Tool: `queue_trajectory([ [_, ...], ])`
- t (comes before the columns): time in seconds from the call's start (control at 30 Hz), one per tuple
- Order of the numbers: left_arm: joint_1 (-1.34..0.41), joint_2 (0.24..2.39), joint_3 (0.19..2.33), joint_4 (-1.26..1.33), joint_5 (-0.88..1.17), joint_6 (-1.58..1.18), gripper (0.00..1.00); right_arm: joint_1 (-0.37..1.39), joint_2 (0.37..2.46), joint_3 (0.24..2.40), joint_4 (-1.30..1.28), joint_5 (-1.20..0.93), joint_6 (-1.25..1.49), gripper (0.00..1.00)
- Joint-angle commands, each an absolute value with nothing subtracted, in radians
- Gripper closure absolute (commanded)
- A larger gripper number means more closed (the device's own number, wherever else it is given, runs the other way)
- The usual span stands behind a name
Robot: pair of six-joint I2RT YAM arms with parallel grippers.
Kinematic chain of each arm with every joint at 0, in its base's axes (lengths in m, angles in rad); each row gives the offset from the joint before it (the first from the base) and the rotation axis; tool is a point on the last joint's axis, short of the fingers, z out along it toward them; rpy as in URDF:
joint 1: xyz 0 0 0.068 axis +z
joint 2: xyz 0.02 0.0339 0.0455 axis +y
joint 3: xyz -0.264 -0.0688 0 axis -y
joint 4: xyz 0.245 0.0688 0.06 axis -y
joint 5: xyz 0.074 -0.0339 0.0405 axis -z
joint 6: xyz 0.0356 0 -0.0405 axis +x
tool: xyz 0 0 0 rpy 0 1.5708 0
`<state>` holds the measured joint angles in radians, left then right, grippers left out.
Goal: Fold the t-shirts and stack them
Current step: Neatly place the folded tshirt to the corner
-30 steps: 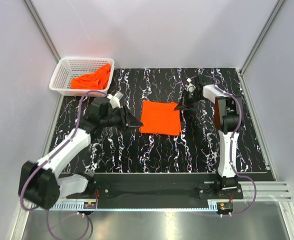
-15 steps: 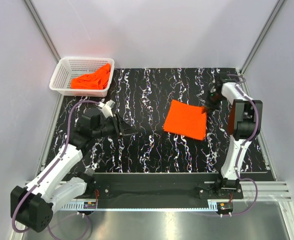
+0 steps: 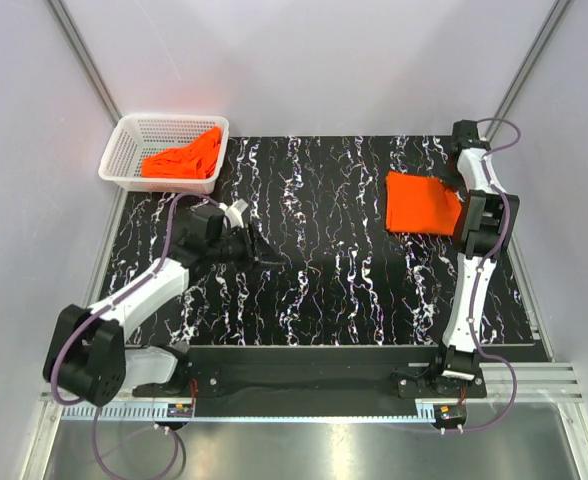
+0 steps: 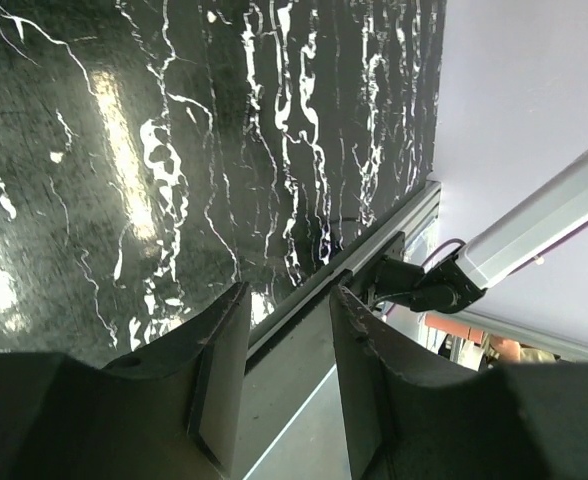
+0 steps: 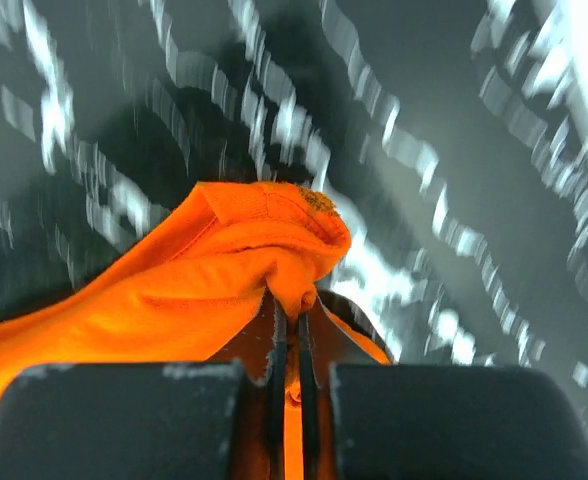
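A folded bright orange t-shirt (image 3: 419,203) lies at the far right of the black marbled table. My right gripper (image 3: 461,186) is shut on its right corner; the right wrist view shows the bunched orange cloth (image 5: 224,280) pinched between the closed jaws (image 5: 292,325). More orange t-shirts (image 3: 184,157) lie crumpled in the white mesh basket (image 3: 134,135) at the far left corner. My left gripper (image 3: 264,255) is open and empty, low over the table left of centre; its fingers (image 4: 219,365) frame the table's edge rail in the left wrist view.
The table (image 3: 314,280) has a metal rail along its right edge (image 3: 509,240) and front. Grey walls close in the back and sides. The right arm's upper link (image 3: 474,225) stands just right of the folded shirt.
My right gripper has dragged the folded t-shirt from the table's centre to the far right. My left arm has lowered its gripper a little.
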<state>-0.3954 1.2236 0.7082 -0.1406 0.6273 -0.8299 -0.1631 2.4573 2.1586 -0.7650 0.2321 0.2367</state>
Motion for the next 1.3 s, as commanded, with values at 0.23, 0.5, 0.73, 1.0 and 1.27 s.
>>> queue_trajectory([
  [0.23, -0.388, 1.328, 0.836, -0.101, 0.657, -0.792, 0.58, -0.212, 2.724, 2.704, -0.681, 0.379, 0.236, 1.00],
  [0.5, -0.390, 1.399, 0.873, -0.158, 0.658, -0.773, 0.58, -0.221, 2.812, 2.760, -0.480, 0.314, 0.195, 1.00],
  [0.73, -0.390, 1.473, 0.925, -0.199, 0.660, -0.739, 0.58, -0.225, 2.873, 2.801, -0.316, 0.275, 0.127, 1.00],
  [1.0, -0.388, 1.520, 0.974, -0.241, 0.666, -0.712, 0.59, -0.252, 2.910, 2.816, -0.216, 0.272, 0.182, 1.00],
  [1.27, -0.388, 1.542, 0.985, -0.250, 0.675, -0.704, 0.59, -0.256, 2.930, 2.832, -0.127, 0.196, 0.186, 0.91],
])
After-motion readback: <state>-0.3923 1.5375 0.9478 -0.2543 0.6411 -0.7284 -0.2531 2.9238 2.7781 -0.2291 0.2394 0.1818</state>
